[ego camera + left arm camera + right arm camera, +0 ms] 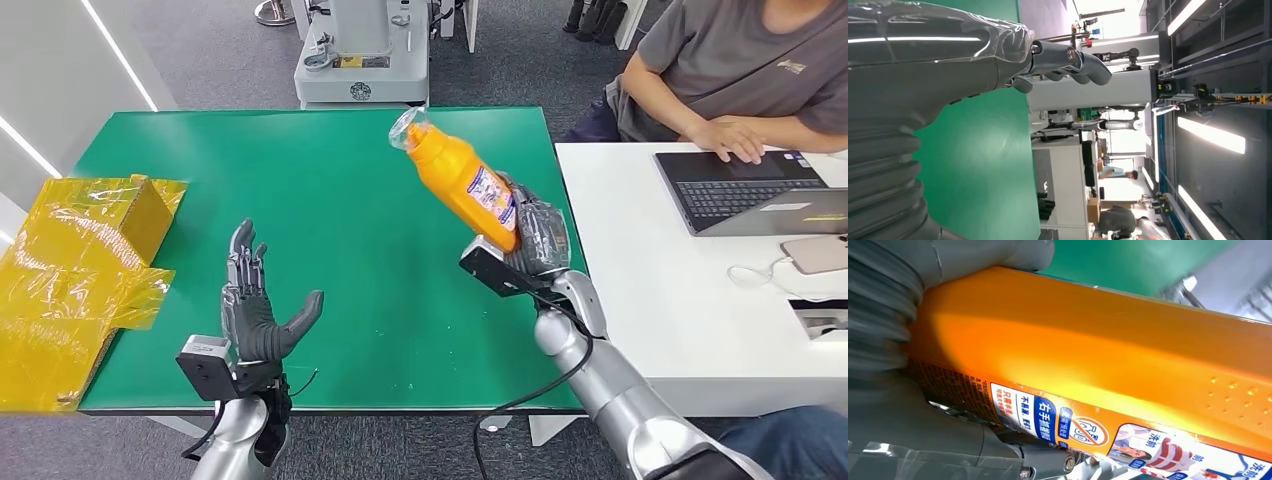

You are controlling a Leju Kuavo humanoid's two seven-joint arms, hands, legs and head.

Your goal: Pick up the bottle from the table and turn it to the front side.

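Note:
An orange bottle (462, 182) with a printed label and a clear-wrapped cap hangs tilted above the right side of the green table (330, 170), cap pointing up and away. My right hand (532, 245) grips it by the lower end. Seen close in the right wrist view, the bottle's (1108, 360) orange side and label strip run past my right hand (908, 390). My left hand (255, 310) hovers over the table's near left part, fingers up and apart, holding nothing. In the left wrist view my left hand (948, 55) has its fingers (1073, 60) stretched out over the green surface.
Yellow crinkled wrapping over a box (80, 270) lies at the table's left edge. A white desk (680, 300) adjoins on the right, where a person (740, 70) types on a laptop (750, 190). A grey machine (360, 50) stands behind the table.

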